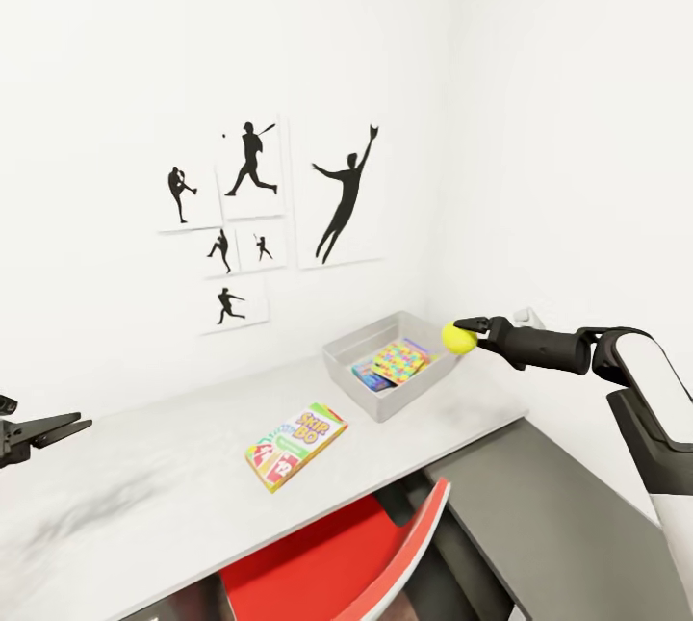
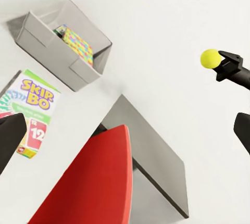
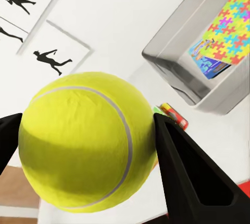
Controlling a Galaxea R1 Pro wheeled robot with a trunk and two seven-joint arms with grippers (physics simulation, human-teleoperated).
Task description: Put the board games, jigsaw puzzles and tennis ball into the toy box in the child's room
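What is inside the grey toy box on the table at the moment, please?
The toy box holds a multicoloured jigsaw puzzle lying on a blue game box. Whatever lies beneath them is covered.

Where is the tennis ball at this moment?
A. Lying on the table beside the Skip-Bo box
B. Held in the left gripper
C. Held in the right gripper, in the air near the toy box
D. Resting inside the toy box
C: the right gripper is shut on the tennis ball, in the air beside the toy box.
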